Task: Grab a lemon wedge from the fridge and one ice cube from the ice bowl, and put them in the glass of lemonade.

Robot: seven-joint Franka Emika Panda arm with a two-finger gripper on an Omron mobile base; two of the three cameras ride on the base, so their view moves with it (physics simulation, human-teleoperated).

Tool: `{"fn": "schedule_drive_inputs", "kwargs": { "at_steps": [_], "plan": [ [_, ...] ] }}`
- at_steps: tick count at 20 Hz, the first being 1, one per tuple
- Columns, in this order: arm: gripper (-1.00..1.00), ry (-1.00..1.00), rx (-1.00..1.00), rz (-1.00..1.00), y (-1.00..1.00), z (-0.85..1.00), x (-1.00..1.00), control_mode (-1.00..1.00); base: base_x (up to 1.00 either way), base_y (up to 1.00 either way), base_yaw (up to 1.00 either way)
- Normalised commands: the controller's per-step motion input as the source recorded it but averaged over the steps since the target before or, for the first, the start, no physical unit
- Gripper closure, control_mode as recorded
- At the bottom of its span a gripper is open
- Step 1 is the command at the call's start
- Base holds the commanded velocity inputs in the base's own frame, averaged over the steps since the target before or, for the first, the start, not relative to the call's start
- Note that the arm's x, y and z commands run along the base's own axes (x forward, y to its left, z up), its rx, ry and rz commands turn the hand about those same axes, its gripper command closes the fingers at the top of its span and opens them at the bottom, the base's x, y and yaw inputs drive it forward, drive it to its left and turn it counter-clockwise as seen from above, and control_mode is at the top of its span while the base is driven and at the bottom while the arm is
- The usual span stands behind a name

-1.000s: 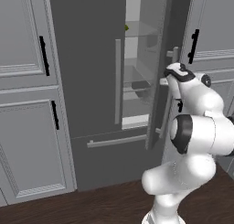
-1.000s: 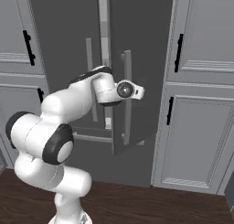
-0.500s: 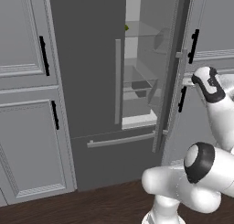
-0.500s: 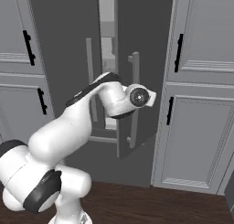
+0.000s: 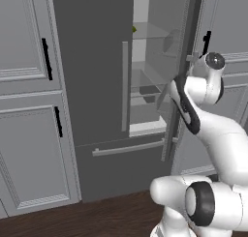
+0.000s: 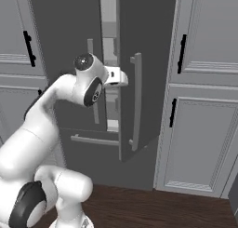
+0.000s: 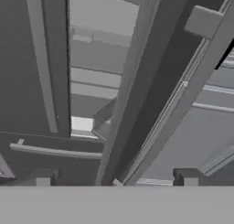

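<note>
Beside the fridge (image 5: pixel 92 86) door's outer edge, gripper (image 7: pixel 116 178) wide open and empty, long bar handle (image 6: pixel 136 101) just beyond its fingertips.

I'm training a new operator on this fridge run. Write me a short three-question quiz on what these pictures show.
1. True or false: the right door of the fridge stands partly open.
2. How is the gripper set? A) shut on the right door's bar handle B) open, holding nothing C) shut on the lemon wedge
3. In the left base view, where is the small yellow-green lemon wedge?

Key
1. True: the pale interior shows through the gap.
2. B: its fingertips stand wide apart, with the right door's bar handle ahead of them.
3. On an upper glass shelf inside, at the edge of the closed left door.
</note>
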Motion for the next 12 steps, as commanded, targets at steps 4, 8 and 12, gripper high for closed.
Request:
{"fn": "schedule_drive_inputs", "kwargs": {
  "at_steps": [4,8,12],
  "plan": [
    [-1.00,0.13,-0.50,0.00,1.00,-0.02,-0.12,-1.00,0.00,0.00,0.00],
    [-1.00,0.10,-0.35,0.00,0.60,-0.19,0.59,-1.00,0.00,0.00,0.00],
    [-1.00,0.15,-0.18,0.00,0.00,-0.11,0.85,-1.00,0.00,0.00,0.00]
  ]
}}
